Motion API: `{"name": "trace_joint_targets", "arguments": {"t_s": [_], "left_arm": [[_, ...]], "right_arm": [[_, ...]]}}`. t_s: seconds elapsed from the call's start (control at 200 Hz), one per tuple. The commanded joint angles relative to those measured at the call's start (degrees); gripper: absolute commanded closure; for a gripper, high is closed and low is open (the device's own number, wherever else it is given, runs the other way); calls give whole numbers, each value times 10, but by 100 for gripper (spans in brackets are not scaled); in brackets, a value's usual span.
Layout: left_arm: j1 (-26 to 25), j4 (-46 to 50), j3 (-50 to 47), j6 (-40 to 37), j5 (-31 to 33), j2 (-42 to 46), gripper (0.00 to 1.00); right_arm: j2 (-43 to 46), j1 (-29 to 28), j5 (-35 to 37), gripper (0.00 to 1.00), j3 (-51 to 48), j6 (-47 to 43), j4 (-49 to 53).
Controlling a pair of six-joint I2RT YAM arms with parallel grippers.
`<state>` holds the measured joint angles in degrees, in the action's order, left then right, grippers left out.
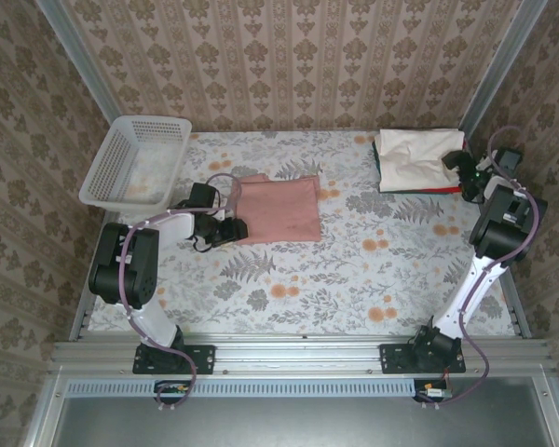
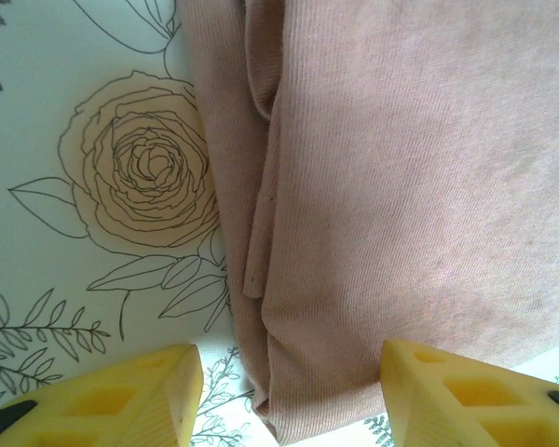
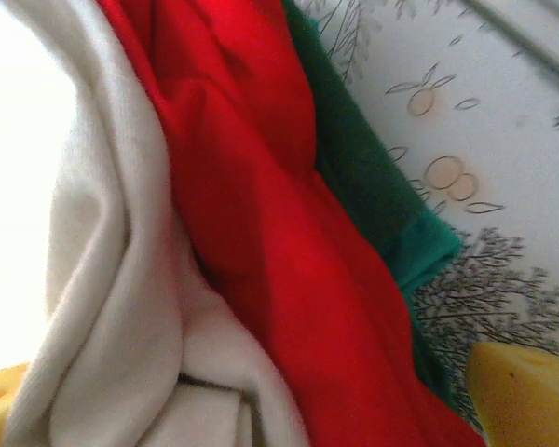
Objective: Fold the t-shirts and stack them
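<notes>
A dusty-pink t-shirt (image 1: 278, 207) lies folded into a rectangle mid-table. My left gripper (image 1: 233, 229) is low at its near-left corner. In the left wrist view its yellow fingertips (image 2: 121, 400) stand apart, open, astride the shirt's folded edge (image 2: 289, 307), with nothing pinched. At the back right sits a stack of folded t-shirts (image 1: 419, 158), cream on top. My right gripper (image 1: 456, 166) is at that stack's right edge. It is open (image 3: 261, 410), and the cream (image 3: 121, 279), red (image 3: 289, 233) and green (image 3: 373, 186) layers lie between its fingers.
A white lattice basket (image 1: 135, 163) stands at the back left, just beyond the left arm. Wallpapered walls close in the table on three sides. A metal rail (image 1: 298, 352) runs along the near edge by the arm bases. Floral tablecloth (image 1: 373, 270) shows between the shirts.
</notes>
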<state>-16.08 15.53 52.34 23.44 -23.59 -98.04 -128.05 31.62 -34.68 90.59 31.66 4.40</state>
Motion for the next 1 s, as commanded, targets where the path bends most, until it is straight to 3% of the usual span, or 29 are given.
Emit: {"name": "trace_joint_targets", "arguments": {"t_s": [0.0, 0.325, 0.41, 0.59, 0.815, 0.995], "left_arm": [[-2, 19, 8, -11, 4, -12, 45], [17, 14, 3, -13, -12, 2, 45], [22, 13, -2, -15, -13, 8, 45], [36, 13, -7, -17, -17, 16, 45], [52, 19, -22, -10, -13, 43, 44], [57, 0, -29, 17, -20, 83, 37]], "right_arm": [[-31, -29, -62, 1, 65, -50, 90], [-92, -133, -15, 3, 192, -174, 326], [-90, -154, -29, 4, 190, -171, 322], [-74, -215, 18, 3, 180, -174, 327], [-26, -225, 51, 3, 171, -147, 315], [111, -226, 211, 0, 122, -117, 335]]}}
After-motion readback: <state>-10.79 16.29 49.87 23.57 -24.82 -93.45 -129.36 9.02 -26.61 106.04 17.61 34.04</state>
